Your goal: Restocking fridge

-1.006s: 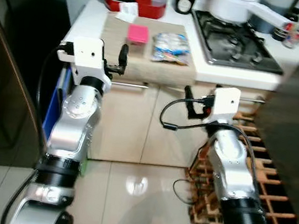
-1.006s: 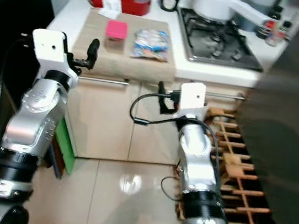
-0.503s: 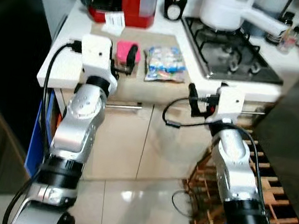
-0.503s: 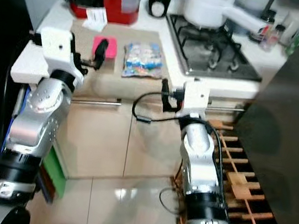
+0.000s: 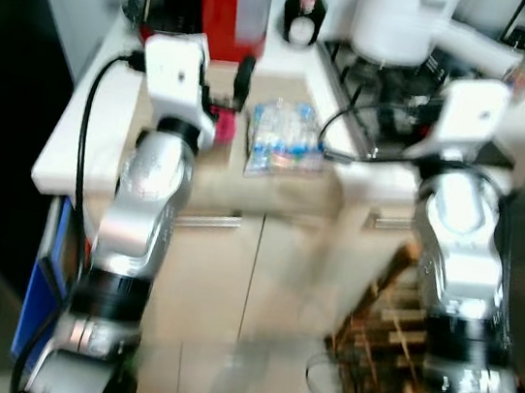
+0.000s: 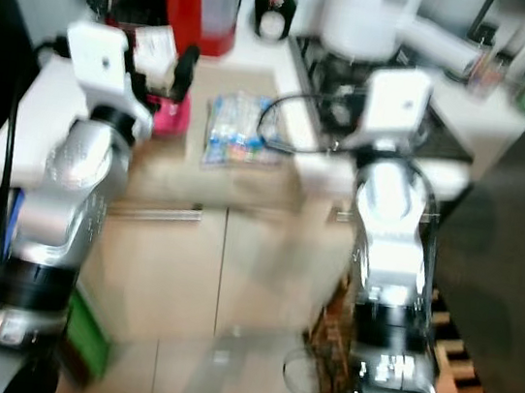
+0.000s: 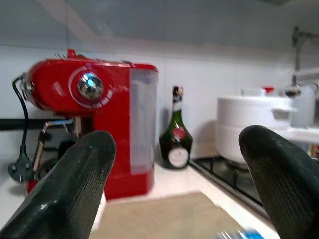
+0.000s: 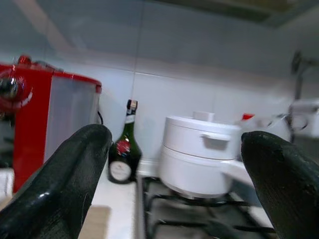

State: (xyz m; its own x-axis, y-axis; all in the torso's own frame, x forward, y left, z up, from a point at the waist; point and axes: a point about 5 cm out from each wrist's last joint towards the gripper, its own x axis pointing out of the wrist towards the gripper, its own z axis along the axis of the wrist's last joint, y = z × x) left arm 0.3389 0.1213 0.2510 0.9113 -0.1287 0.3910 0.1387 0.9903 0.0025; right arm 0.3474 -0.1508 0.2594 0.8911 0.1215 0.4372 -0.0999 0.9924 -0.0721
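both arms are raised over the counter. the left gripper point(image 7: 174, 189) has its black fingers spread wide and empty above the beige mat point(image 5: 288, 186), near the small pink box point(image 6: 167, 116). the right gripper point(image 8: 174, 184) is likewise spread, over the gas hob point(image 5: 378, 71). the clear blue-and-white snack bag point(image 5: 286, 143) lies on the mat, beside the pink box.

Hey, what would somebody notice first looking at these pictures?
The red coffee machine at the back of the counter, with a dark green bottle and a white pot on the stove beside it. In front, both arms are raised over the counter, left gripper and right gripper open.
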